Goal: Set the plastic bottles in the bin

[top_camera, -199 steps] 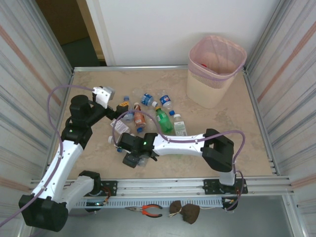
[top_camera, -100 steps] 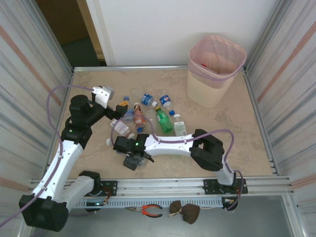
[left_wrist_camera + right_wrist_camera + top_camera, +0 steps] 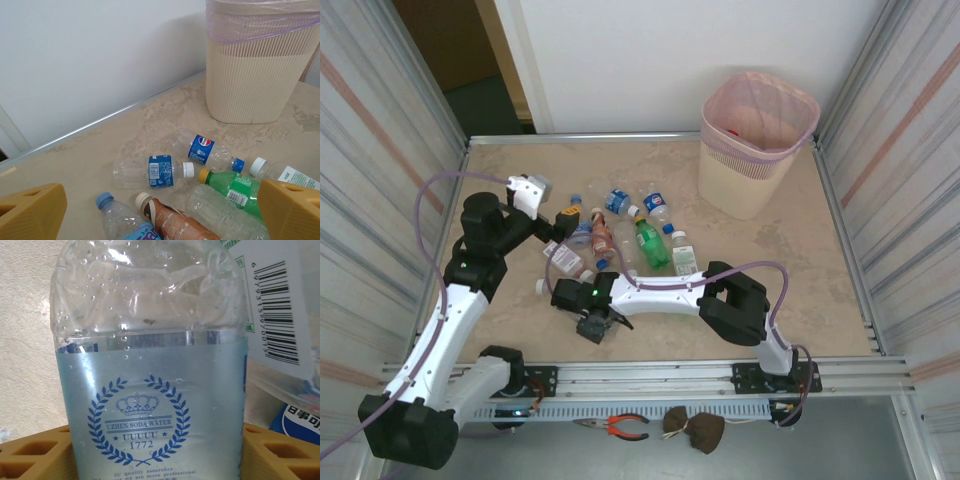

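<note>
Several plastic bottles (image 3: 620,235) lie bunched at the table's middle left. Among them are a green one (image 3: 235,187), a blue-labelled clear one (image 3: 150,171), a Pepsi-labelled one (image 3: 207,150) and a brown one (image 3: 175,220). The pale pink bin (image 3: 760,140) stands at the far right, shown close up as the bin (image 3: 255,65) in the left wrist view. My left gripper (image 3: 568,214) hovers open over the cluster's left side, its fingers (image 3: 30,215) wide apart. My right gripper (image 3: 592,325) is low at the cluster's near edge, closing on a clear soda-water bottle (image 3: 150,365) between both pads.
Ribbed metal walls (image 3: 380,150) close in both sides of the table. A white-labelled bottle (image 3: 272,310) lies just right of the soda-water one. Pliers (image 3: 620,427) and a brown lump (image 3: 695,428) lie below the front rail. Bare tabletop (image 3: 800,280) stretches to the right, in front of the bin.
My right arm drew slightly left and nearer, and its jaws closed in on the soda-water bottle. The left arm stayed put.
</note>
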Controlling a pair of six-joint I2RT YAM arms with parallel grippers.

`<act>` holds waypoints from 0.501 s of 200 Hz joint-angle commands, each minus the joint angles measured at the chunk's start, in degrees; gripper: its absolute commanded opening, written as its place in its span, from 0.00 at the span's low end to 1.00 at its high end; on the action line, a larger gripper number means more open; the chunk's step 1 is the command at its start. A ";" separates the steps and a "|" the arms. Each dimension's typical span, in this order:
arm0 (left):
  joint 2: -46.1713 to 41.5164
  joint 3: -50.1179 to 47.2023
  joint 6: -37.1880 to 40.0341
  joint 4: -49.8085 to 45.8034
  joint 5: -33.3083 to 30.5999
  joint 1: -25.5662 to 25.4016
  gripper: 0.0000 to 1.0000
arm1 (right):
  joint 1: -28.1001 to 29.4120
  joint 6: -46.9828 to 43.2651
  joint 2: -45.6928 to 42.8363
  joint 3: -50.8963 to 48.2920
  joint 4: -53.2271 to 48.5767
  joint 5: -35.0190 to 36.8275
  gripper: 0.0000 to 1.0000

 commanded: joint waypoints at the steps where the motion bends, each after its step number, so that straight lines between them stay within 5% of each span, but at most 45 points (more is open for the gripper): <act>1: -0.79 -0.41 -0.02 0.18 0.56 -0.02 0.99 | -0.23 0.75 -0.39 1.53 -1.75 0.78 0.63; 100: -0.76 -0.43 -0.10 0.35 0.77 -0.03 0.99 | -0.46 0.96 -9.34 -2.20 1.04 -6.79 0.59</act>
